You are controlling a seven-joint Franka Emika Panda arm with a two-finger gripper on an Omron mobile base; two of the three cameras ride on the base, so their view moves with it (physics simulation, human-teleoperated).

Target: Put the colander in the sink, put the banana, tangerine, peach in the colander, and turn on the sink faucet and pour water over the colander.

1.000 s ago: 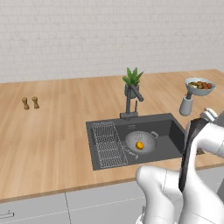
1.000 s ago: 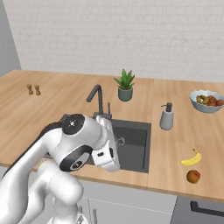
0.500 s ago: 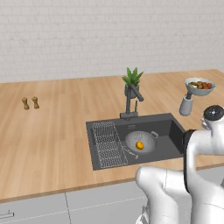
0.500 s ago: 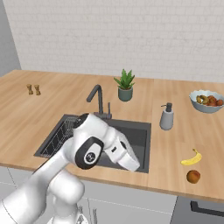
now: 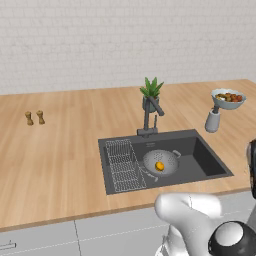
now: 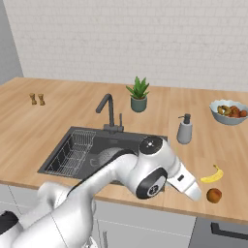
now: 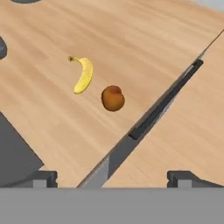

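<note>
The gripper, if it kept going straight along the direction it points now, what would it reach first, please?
Most likely the bare wooden counter, near the peach and the banana. In the hand view the open gripper aims between them and the counter edge; depth is unclear, so it may graze the peach.

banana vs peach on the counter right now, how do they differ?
Shape: the banana is slim, long and curved; the peach is a small round ball.
Colour: the banana is bright yellow; the peach is darker, reddish-orange to brown.
Position: in the right base view the banana lies farther from the counter's front edge; the peach sits nearer it.
Shared: both rest on the wooden counter right of the sink, side by side, not touching, neither in the colander.
</note>
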